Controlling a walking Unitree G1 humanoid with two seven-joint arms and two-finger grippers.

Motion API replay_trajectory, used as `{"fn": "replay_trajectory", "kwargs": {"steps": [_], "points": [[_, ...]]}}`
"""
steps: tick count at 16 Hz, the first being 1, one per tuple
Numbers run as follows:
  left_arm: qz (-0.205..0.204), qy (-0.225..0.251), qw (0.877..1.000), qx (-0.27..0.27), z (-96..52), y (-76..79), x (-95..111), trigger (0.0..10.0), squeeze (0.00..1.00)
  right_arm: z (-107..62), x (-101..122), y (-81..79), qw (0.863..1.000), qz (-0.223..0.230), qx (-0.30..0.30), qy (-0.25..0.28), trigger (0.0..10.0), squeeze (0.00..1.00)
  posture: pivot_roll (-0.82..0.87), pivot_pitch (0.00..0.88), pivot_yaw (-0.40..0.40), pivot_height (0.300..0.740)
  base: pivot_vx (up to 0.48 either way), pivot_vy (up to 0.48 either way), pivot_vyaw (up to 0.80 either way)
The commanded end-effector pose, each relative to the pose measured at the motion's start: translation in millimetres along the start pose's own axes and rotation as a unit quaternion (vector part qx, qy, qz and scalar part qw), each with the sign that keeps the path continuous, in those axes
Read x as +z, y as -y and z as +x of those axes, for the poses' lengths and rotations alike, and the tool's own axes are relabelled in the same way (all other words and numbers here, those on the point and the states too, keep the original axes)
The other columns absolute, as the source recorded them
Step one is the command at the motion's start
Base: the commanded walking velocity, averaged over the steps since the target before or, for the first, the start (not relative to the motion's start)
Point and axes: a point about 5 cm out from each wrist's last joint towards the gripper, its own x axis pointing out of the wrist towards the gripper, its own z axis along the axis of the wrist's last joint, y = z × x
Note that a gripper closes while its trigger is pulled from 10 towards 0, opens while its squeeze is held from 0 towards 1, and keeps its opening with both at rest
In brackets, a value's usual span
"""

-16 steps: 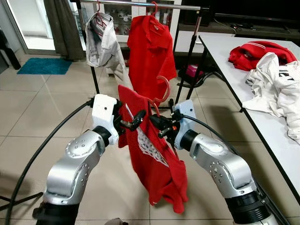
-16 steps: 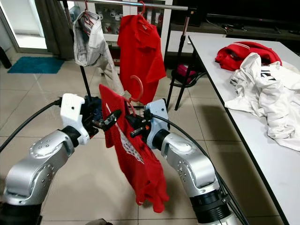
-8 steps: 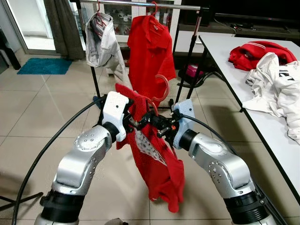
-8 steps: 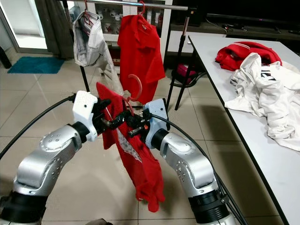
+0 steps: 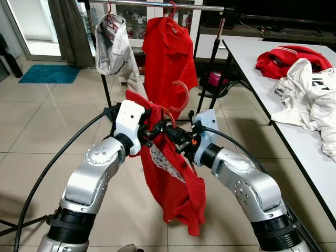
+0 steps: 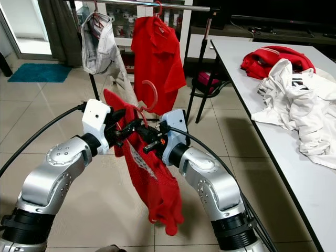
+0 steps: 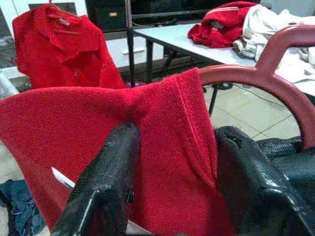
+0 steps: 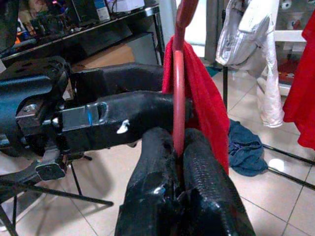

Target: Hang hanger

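right end effector clamping hanger, red shirt

Rail gap between shirts; table right.

- 2 grippers: the left gripper and the right gripper, meeting at 1 red shirt held between them.
- 1 red hanger carrying that shirt, its hook standing above the grippers.
- 1 clothes rail with 2 garments hanging on it: 1 grey shirt towards its left end and 1 red polo near its middle.
- 1 white table with 2 piles of clothes along its right edge: 1 red pile and 1 white pile.
- 1 teal mat on the floor.
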Motion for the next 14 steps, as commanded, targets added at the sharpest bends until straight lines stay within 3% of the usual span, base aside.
{"fn": "replay_trajectory", "kwargs": {"steps": [1, 9, 11, 14], "points": [[0.002, -0.011, 1.000, -0.005, 1.4, 1.7, -3.7, 0.0, 0.00, -0.4, 12.9, -4.9, 0.999, -0.010, 0.016, 0.032, 10.0, 0.00, -0.07, 0.000, -0.029, 0.727, 0.000, 0.000, 0.00], [0.002, -0.011, 1.000, -0.005, 1.4, 1.7, -3.7, 0.0, 0.00, -0.4, 12.9, -4.9, 0.999, -0.010, 0.016, 0.032, 10.0, 0.00, -0.07, 0.000, -0.029, 0.727, 0.000, 0.000, 0.00], [-0.023, 0.000, 0.999, 0.024, 3.9, -7.5, -4.6, 0.0, 0.00, -2.6, 15.0, -2.9, 0.999, -0.008, 0.023, 0.030, 10.0, 0.00, -0.07, 0.000, -0.042, 0.727, 0.000, 0.000, 0.00], [-0.026, 0.002, 0.999, 0.029, 3.5, -9.0, -3.8, 0.0, 0.00, -2.2, 14.7, 0.4, 0.999, -0.018, 0.007, 0.027, 10.0, 0.00, -0.07, 0.000, -0.044, 0.727, 0.000, 0.000, 0.00]]}}
